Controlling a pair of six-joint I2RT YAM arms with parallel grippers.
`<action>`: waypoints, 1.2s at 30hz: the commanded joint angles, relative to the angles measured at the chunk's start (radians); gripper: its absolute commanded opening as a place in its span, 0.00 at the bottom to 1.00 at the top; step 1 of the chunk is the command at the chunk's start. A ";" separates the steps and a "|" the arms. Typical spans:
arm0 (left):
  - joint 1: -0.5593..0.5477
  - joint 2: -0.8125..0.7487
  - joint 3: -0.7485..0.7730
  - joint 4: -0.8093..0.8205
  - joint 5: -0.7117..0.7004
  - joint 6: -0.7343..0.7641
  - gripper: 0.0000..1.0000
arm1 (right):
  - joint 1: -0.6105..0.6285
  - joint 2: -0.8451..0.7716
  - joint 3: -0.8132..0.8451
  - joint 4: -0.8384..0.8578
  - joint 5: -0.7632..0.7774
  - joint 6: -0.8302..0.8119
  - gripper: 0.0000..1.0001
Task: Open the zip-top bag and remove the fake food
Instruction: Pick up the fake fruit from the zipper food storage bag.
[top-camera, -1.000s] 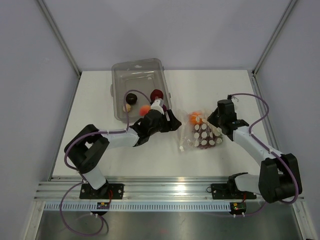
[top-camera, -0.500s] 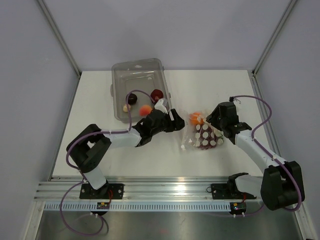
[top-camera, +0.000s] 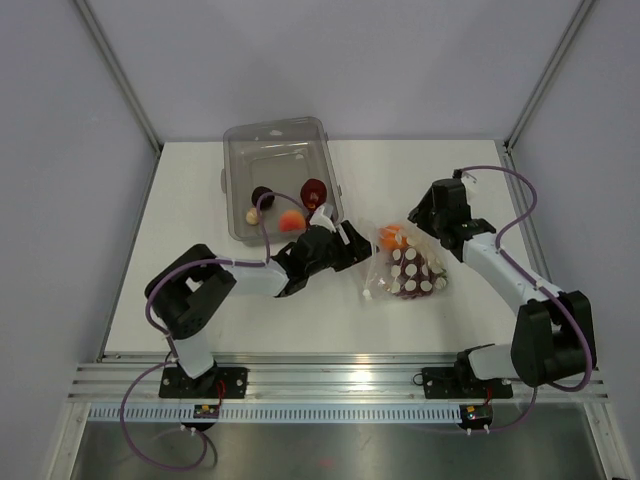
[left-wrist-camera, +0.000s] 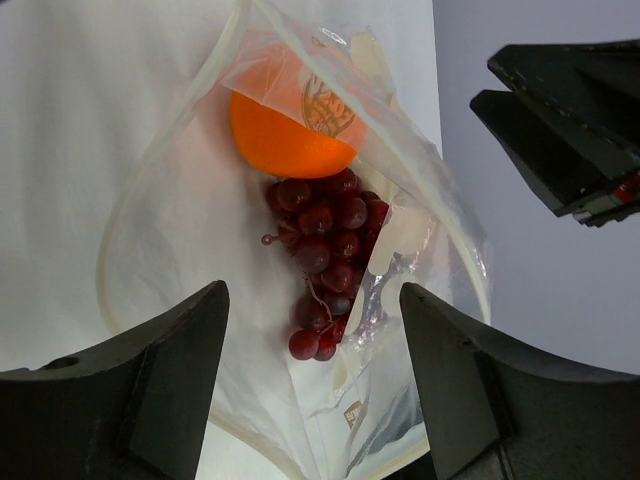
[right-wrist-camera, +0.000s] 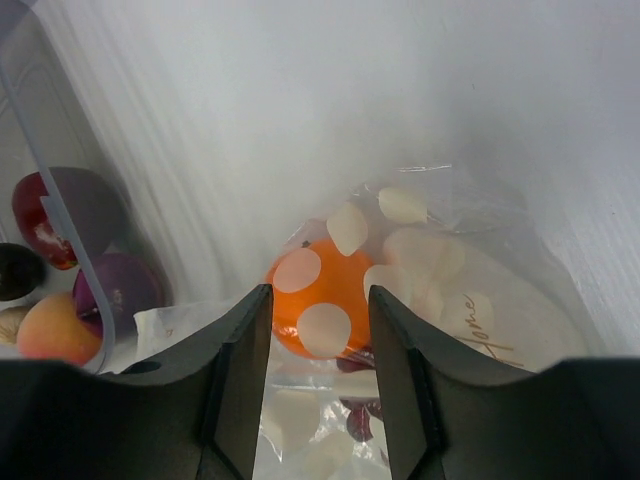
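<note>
From above, the zip-top bag (top-camera: 403, 272) lies on the tabletop (top-camera: 430, 175) right of centre, about midway between the far and near edges. Some fake food (top-camera: 291, 219) already sits in the bin (top-camera: 275, 135) toward the far-left corner. The left gripper (top-camera: 352, 244) is at the bag's left side and the right gripper (top-camera: 416, 232) at its far end, so the two could knock together if both push in. The left wrist view looks into the gaping mouth of the bag, with the orange (left-wrist-camera: 285, 140) deepest and the grapes (left-wrist-camera: 325, 260) nearer. The left gripper's fingers are spread wide and empty to either side. If they close here they may pinch loose film along with the grapes, or catch only the stalk, and the whole bag would probably lift or slide because nothing seems to pin it. The right gripper hangs clear of the plastic in this view. The right wrist view shows its fingers narrowly parted with nothing between them, and the orange (right-wrist-camera: 320, 300) lies beyond them under dotted film. A round, smooth orange gripped through that film would likely squirt aside.
</note>
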 joint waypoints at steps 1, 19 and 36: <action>-0.016 0.038 -0.013 0.118 0.005 -0.104 0.72 | 0.006 0.096 0.088 0.033 -0.011 -0.043 0.50; -0.031 0.149 0.145 0.027 -0.069 -0.092 0.73 | 0.008 0.354 0.180 0.103 -0.125 -0.115 0.49; -0.033 0.186 0.268 -0.143 -0.216 0.060 0.77 | 0.006 0.403 0.182 0.115 -0.252 -0.116 0.48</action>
